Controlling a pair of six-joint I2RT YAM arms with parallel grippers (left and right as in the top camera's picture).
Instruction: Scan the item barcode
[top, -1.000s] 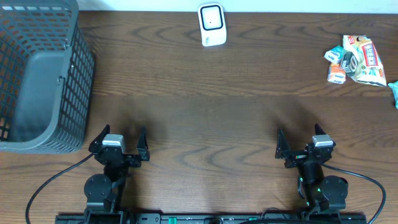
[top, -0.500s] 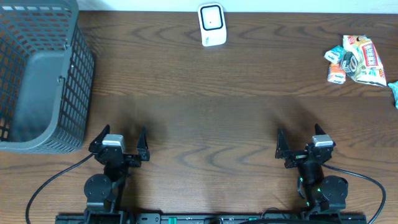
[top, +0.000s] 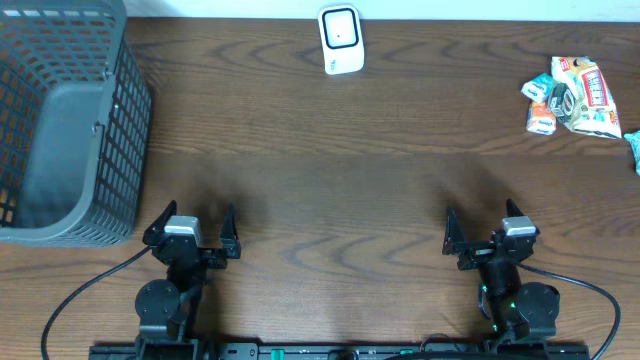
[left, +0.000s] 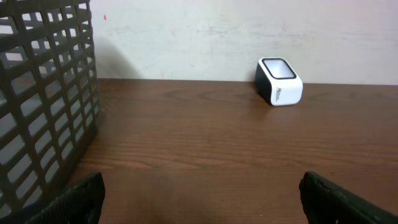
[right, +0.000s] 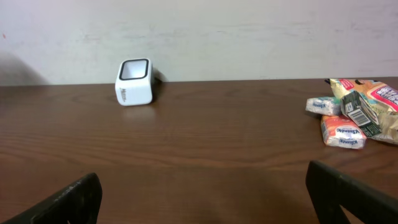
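Your surface (top: 380, 150) is dark brown with a wavy wood grain, and the basket (top: 130, 120) is dark grey, its walls an open grid of small rectangles. The scanner (top: 341, 40) is white with a pale window ringed in black, against an off-white wall (left: 186, 37). The packets (top: 570, 95) are white and cream with orange and red print, one carrying a black-and-white label; the edge packet (top: 634, 140) is teal.

Lighting even, moderately bright. Faint diffuse shadows on worktop (top: 330, 170), lower overhead frame. Scanner (right: 134, 81) casts small shadow rightward. Wrist-view bottom corners dark, slightly soft.
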